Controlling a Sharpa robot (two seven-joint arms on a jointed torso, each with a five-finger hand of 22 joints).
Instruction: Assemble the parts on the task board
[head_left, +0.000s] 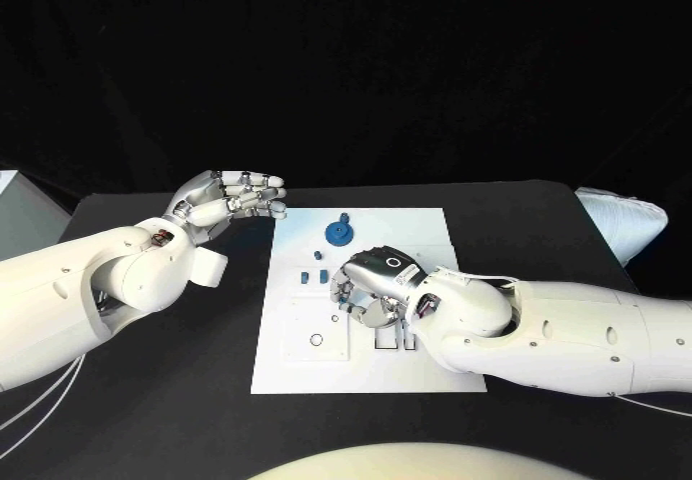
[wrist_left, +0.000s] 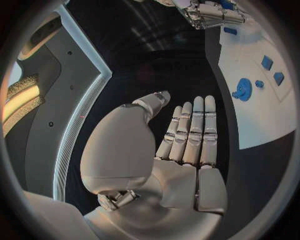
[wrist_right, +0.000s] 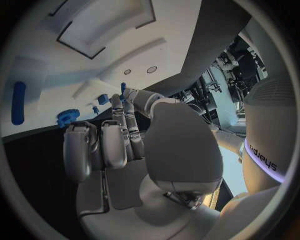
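Observation:
The white task board (head_left: 418, 225) lies mid-table. On its far part sits a blue gear (head_left: 339, 234) (wrist_left: 242, 89) (wrist_right: 65, 118), with small blue parts (head_left: 315, 276) (wrist_left: 272, 70) (wrist_right: 103, 99) just nearer. A long blue piece (wrist_right: 19, 102) lies farther along the board. My right hand (head_left: 369, 287) (wrist_right: 119, 135) (wrist_left: 209, 12) hovers low over the board's middle with its fingers pointing down. Its thumb and a fingertip meet beside a small blue part (wrist_right: 123, 88); I cannot tell whether they pinch it. My left hand (head_left: 231, 198) (wrist_left: 187, 142) is raised off the board's far left corner, fingers straight and empty.
The board (wrist_right: 106, 30) has rectangular recesses and small round holes (head_left: 316, 340) in its near part. Black table (head_left: 159, 400) surrounds it on all sides. A white bundle (head_left: 623, 218) lies at the far right edge.

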